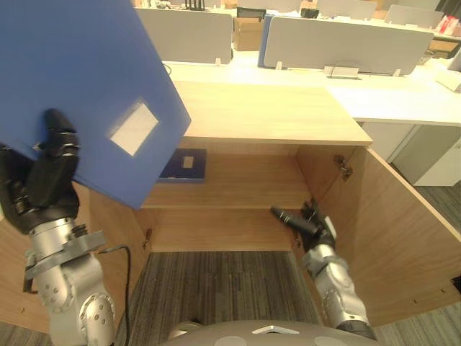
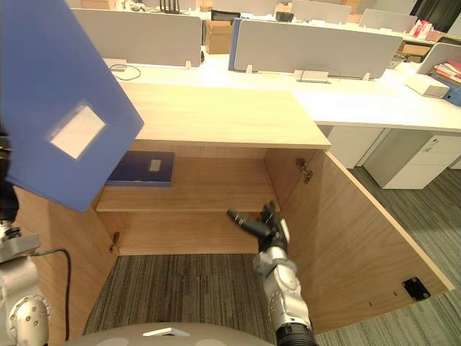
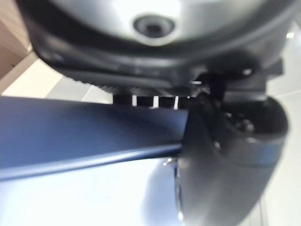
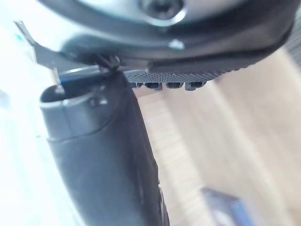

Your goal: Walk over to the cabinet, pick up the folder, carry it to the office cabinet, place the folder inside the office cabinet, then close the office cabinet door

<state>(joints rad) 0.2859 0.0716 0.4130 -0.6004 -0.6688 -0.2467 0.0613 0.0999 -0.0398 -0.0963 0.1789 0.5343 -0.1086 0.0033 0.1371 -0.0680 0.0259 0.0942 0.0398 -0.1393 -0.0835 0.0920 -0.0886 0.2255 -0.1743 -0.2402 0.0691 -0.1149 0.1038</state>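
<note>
Left hand, thumb and fingers clamped on the lower edge of the blue folder, holds it raised and tilted before the open cabinet. Right hand, fingers straight, hangs near the shelf, where a darker folder lies flat.

The cabinet shelf lies free right of a dark-blue binder

The folder, gripped in the left hand, is raised at the left before the office cabinet, whose door stands out to the right. A second folder lies at the left on the inner shelf, and the right hand is before the lower compartment. A counter runs behind.
</note>
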